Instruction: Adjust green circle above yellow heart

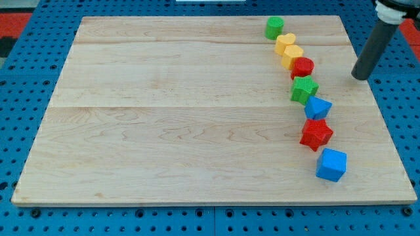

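The wooden counter (pixel 164 118) carries a curving row of blocks near the view's right side. My tip (pixel 359 77) rests on the counter at the view's right edge, touching nothing; there is no claw on this rod, so nothing opens, closes or is held.

All the blocks lie to the view's left of my tip. Farthest toward the view's bottom is the blue cube (pixel 331 164), then the red star (pixel 316 134), the blue triangle-like block (pixel 318 107) and the green star (pixel 304 89). Level with my tip sits the red circle (pixel 302 66). Toward the view's top come a yellow block (pixel 293 55), the yellow heart (pixel 285 43), and the green circle (pixel 274 27).

The green circle looks already above the heart, slightly left and nearly touching. Only a small nudge seems left.
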`<state>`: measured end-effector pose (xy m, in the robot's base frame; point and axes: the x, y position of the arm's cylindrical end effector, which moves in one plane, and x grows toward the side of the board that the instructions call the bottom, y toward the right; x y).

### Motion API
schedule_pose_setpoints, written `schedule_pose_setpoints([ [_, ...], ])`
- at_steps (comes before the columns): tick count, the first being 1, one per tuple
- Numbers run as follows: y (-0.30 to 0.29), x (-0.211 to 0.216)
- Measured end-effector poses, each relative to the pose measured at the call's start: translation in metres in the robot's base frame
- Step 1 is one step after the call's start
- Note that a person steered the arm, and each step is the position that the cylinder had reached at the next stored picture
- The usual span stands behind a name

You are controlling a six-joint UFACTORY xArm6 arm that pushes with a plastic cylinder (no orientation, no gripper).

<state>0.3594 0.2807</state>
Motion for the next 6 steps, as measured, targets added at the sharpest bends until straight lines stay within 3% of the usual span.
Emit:
schedule_pose_setpoints([
  [1, 0.005, -0.063],
  [3, -0.110, -0.167],
  [4, -0.120, -0.168],
  [6, -0.234, -0.165],
])
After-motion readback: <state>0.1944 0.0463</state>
